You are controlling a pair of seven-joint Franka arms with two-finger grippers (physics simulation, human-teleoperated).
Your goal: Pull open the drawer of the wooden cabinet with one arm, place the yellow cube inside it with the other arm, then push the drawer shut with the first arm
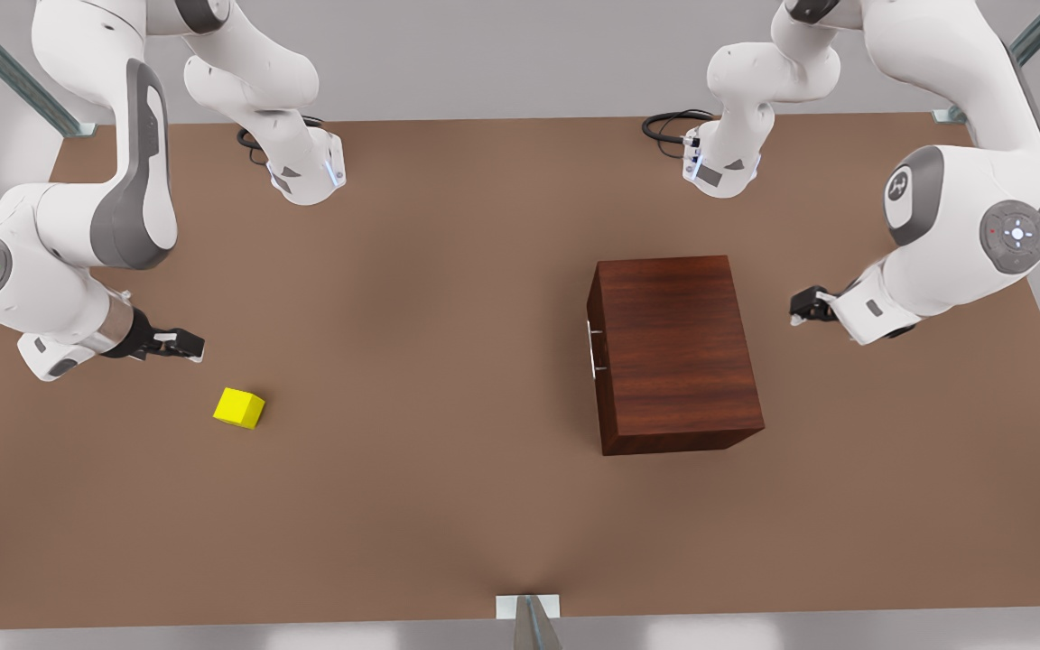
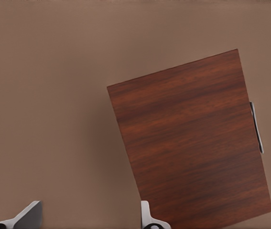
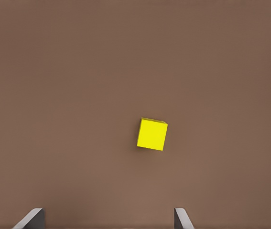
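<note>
A plain brown tabletop with a matte, even surface spans the scene under soft, diffuse light. Beyond its far edge stands a pale grey wall, with slanted grey-green metal struts at both far corners. A small metal bracket sits at the middle of the near edge.

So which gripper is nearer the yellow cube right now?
The right gripper. It hovers open, just up and toward the front view's left of the yellow cube. The left gripper, also open, waits beyond the cabinet, near the front view's right.
</note>
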